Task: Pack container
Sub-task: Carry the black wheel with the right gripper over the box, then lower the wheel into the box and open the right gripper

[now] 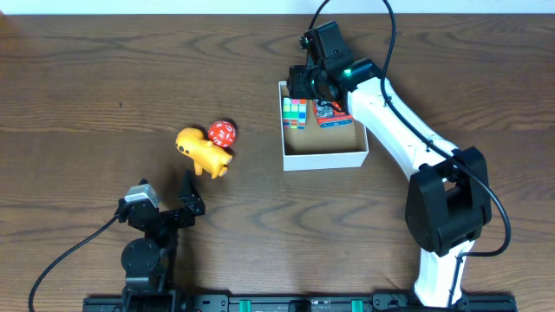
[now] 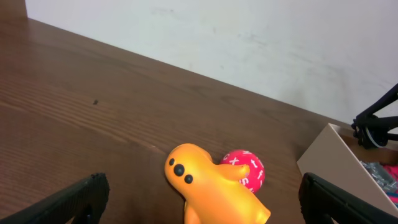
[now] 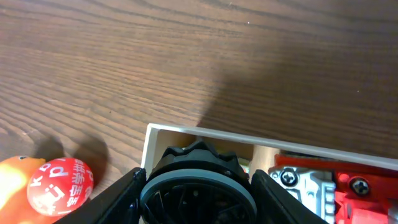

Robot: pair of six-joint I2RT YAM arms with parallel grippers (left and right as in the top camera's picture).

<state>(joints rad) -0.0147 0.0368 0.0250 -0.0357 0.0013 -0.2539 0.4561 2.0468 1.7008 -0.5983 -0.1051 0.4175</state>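
**Right arm over the box corner, two toys left outside**

Your right gripper (image 1: 310, 85) hung over the upper-left corner of the small square cardboard container (image 1: 323, 159), white outside and brown inside, which sat right of centre on the dark wooden desk (image 1: 87, 87). The gripper was clenched on a dark ribbed round object (image 3: 198, 180); I could not tell what it was. A multicoloured puzzle cube (image 1: 295, 113) and a red-and-blue toy (image 1: 331, 113) filled the container's upper strip, so room there looked tight, while the lower half lay bare. Your left gripper (image 1: 169, 206), released and spread wide, waited at the lower left, facing the glossy yellow duck-like toy (image 1: 201, 152) and the red ball with white marks (image 1: 222, 133), which touched each other. Open desk lay all round them, well apart from the container's left wall.
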